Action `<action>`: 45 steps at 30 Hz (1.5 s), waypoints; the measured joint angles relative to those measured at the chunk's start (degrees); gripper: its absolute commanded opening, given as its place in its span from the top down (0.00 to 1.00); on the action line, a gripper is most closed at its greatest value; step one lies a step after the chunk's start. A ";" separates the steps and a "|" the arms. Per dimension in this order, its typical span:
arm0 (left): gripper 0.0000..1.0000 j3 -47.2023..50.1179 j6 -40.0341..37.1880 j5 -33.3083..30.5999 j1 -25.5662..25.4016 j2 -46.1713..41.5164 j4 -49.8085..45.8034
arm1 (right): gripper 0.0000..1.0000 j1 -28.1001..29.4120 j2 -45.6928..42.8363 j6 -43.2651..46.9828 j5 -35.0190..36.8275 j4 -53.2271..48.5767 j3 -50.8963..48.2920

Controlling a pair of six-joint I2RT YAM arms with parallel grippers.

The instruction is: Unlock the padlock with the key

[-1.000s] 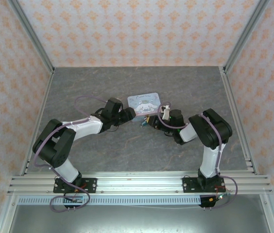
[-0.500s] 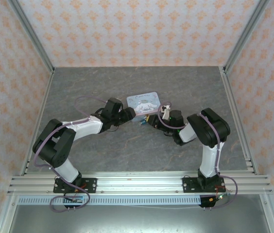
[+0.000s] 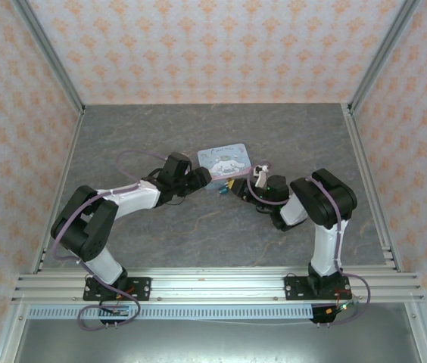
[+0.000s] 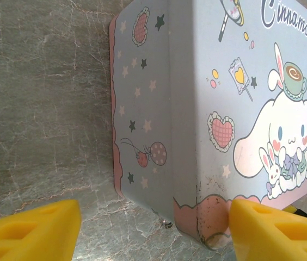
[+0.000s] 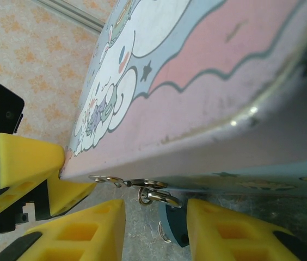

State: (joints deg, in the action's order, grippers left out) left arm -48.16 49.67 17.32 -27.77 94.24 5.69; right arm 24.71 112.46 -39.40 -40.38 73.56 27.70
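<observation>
While parted, right end effector [image 5: 154, 215] seemingly brackets padlock [image 5: 172, 225].

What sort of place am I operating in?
Probably a purpose-built robot test booth, not a real room: aluminium frame posts box in a grey stone-look table, patterned orange wallpaper covers the walls, and the left arm and right arm are bolted to a rail at the near edge.

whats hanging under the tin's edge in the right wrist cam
Under the rim of the tin hang small metal rings, and below them the teal padlock, between the fingers of the open right gripper. The padlock's lower part is partly behind the right-hand finger, so its keyhole is hidden.
</observation>
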 measured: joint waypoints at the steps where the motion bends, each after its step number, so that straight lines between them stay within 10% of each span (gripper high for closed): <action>1: 0.29 0.00 0.00 0.00 0.00 0.00 0.00 | 0.66 0.00 0.00 -0.04 -0.02 0.04 -0.02; 33: 0.29 0.00 0.44 -0.37 -0.37 0.00 0.02 | 0.68 1.40 3.72 -1.09 1.40 2.05 2.16; 45: 0.30 0.00 0.46 -0.37 -0.37 0.04 0.04 | 0.87 1.40 4.44 -1.22 1.42 3.80 2.32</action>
State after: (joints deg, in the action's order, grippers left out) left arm -48.16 50.13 16.95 -28.14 94.28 5.74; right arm 26.11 116.90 -40.62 -38.96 77.36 30.02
